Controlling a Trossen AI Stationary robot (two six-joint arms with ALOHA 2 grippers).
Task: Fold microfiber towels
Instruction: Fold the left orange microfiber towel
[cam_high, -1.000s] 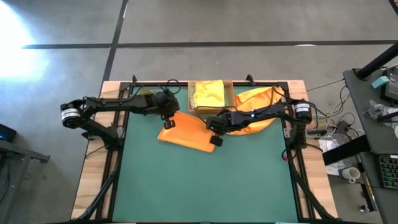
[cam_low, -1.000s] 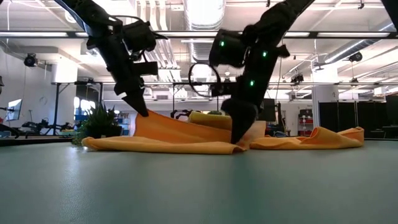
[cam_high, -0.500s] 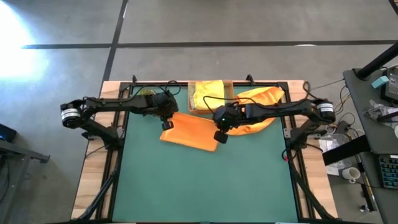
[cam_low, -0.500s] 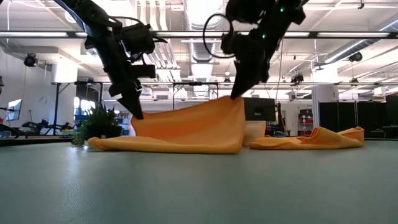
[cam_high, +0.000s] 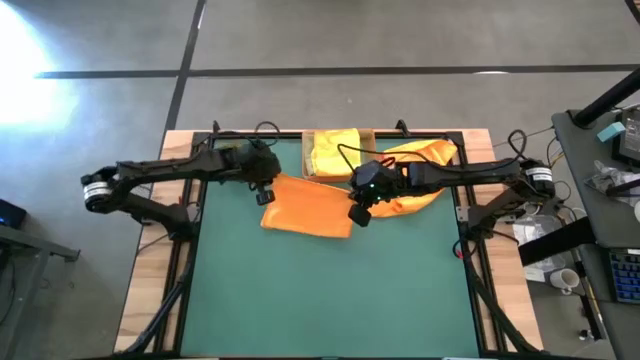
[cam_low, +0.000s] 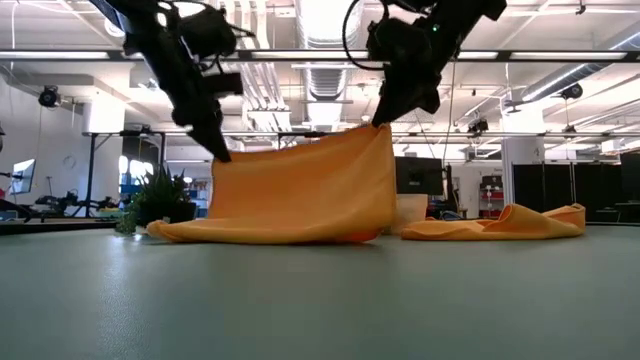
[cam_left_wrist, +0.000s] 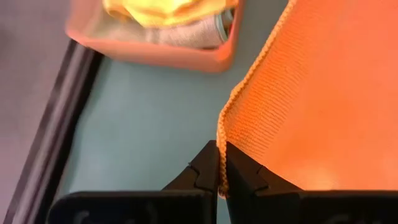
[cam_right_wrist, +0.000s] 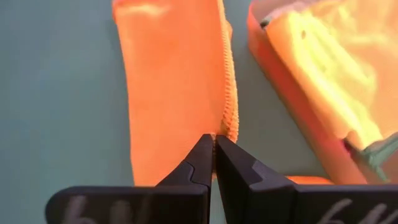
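An orange microfiber towel hangs between my two grippers over the far part of the green mat. In the low view the towel stands like a sheet, with its lower fold resting on the mat. My left gripper is shut on its left upper corner. My right gripper is shut on its right upper corner, a little higher. My left gripper pinches the towel's stitched edge at the left upper corner between its two fingers, coming slanting from above. The cloth hangs below, its lower part on the mat. My right gripper pinches the hemmed right upper corner between its fingers from above. The top edge runs nearly taut between the grippers.
A shallow tan tray at the far edge holds a yellow towel. A second orange towel lies crumpled to the right of it, behind my right arm. Black frame rails run along the table's sides. The near mat is bare.
My right gripper has risen from the mat with the towel's right corner. My left gripper has risen a little too. The towel's upper edge has been lifted and spread upright, while its lower fold has stayed on the mat.
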